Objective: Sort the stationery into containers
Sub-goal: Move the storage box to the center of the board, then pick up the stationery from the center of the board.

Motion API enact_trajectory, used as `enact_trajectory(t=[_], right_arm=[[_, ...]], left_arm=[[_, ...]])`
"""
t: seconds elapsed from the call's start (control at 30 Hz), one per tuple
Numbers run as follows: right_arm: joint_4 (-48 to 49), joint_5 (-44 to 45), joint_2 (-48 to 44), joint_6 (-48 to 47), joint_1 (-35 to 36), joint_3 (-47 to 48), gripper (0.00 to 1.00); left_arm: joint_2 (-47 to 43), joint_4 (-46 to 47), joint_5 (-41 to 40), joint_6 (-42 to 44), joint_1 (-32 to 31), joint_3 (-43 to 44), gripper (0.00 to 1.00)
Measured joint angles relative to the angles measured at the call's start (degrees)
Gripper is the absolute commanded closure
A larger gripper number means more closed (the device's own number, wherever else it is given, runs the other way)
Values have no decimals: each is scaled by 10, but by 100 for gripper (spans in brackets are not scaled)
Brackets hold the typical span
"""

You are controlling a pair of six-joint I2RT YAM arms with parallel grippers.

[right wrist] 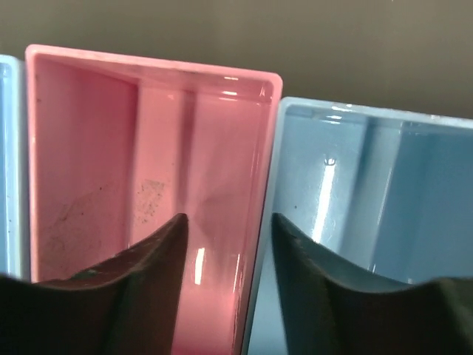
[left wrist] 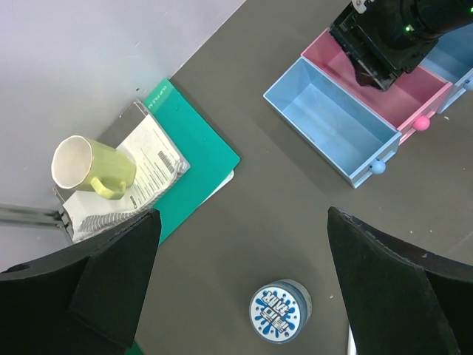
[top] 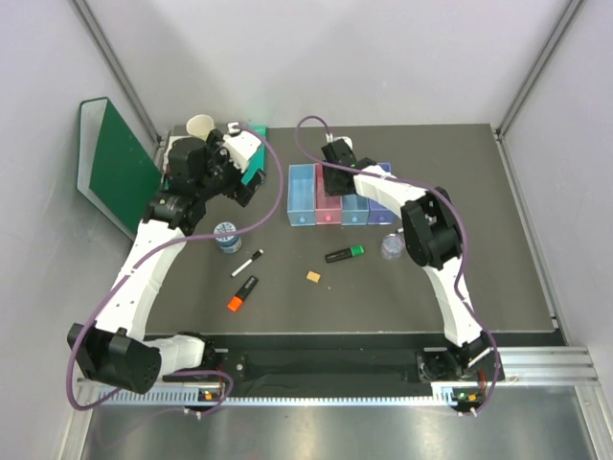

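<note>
Stationery (top: pixel 313 276) lies scattered on the dark table (top: pixel 498 278), all of it outside the row of bins (top: pixel 341 218) at the far middle. At the left is a round tin (top: pixel 228 235) with a blue splash pattern on its white lid. Nearer than it are a slim white pen (top: pixel 247 264) with a black tip and a black highlighter with an orange cap (top: pixel 243 292). In the middle sits a tiny tan block (top: pixel 312 275), and just right of it a black highlighter with a green cap (top: pixel 344 254). A clear round tub (top: pixel 391 246) stands further right, near the right arm.

The joined bins run light blue (top: pixel 301 195), pink (top: pixel 329 206), blue (top: pixel 355 209) and purple (top: pixel 381 206), left to right. The right gripper (right wrist: pixel 229 222) hangs over the far end of them, its fingers parted with nothing between, straddling the wall between the pink and blue bins. The left gripper (left wrist: pixel 242 214) is spread wide and holds nothing, above the tin at the far left, near a green folder (top: pixel 120 168) and a cup (top: pixel 199 125)
</note>
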Motion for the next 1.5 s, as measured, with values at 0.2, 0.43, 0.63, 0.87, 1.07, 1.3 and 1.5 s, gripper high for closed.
enact_trajectory(t=[0.2,0.43,0.63,0.87,1.07,1.3,1.5], right_arm=[[5,1,-24,-15,2,-23,33],[6,4,-141,-69,6,-72,4],[0,-31,-275,-203,7,-98,0],[-56,-115,-427,-333,-33,-185,0],[-119,-131,-529,-401,-46,-326,0],[-185,-128,-577,-455,-46,-379,0],[-209,-123,-597,-476,-46,-379,0]], left_arm=[[-2,-1,5,-4,0,-1,1],[-21,-6,15,-5,0,-11,1],[-15,-58,26,14,3,-31,1],[22,-105,42,36,29,-87,1],[23,-107,55,73,77,-152,1],[66,-107,67,121,129,-160,1],[133,-110,75,173,148,-148,1]])
